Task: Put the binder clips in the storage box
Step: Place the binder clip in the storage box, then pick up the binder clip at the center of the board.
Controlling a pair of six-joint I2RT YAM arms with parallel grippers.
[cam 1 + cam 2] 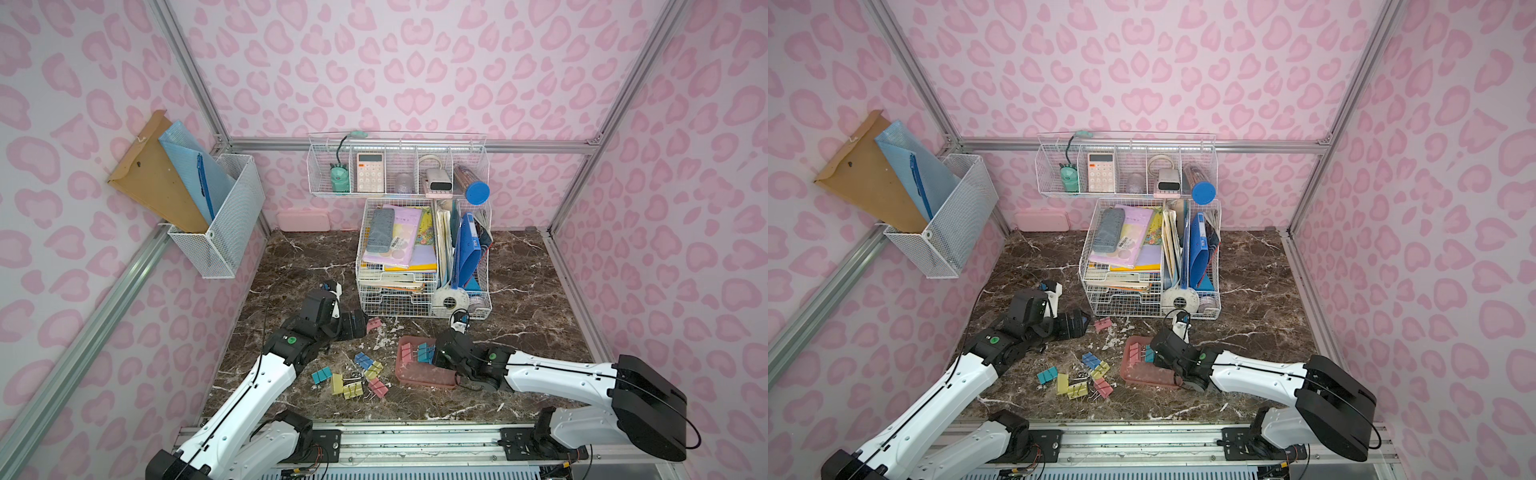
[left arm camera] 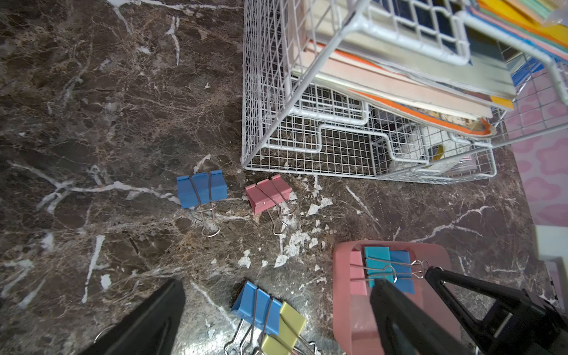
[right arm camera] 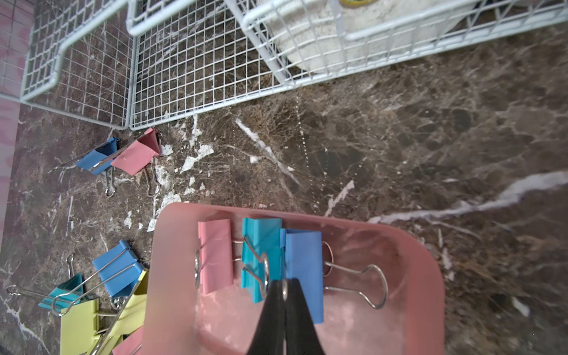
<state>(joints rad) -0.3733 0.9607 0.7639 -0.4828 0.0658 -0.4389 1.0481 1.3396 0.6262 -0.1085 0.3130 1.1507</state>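
The storage box (image 1: 419, 376) (image 3: 172, 246) lies on the marble at the front right and holds a pink (image 3: 215, 258), a teal (image 3: 258, 246) and a blue binder clip (image 3: 304, 261). My right gripper (image 3: 284, 284) (image 1: 434, 353) is inside the box, shut on the blue clip's wire handle. My left gripper (image 1: 361, 326) (image 2: 276, 285) hangs open and empty near a pink clip (image 1: 374, 323) (image 2: 267, 193). A blue clip (image 2: 201, 189) lies beside that pink one. Several more clips (image 1: 357, 376) lie scattered left of the box.
A white wire desk organizer (image 1: 419, 266) full of papers and folders stands just behind both grippers. A pale pink closed case (image 1: 303, 220) leans at the back wall. Wire baskets (image 1: 395, 174) (image 1: 220, 224) hang on the back and left walls.
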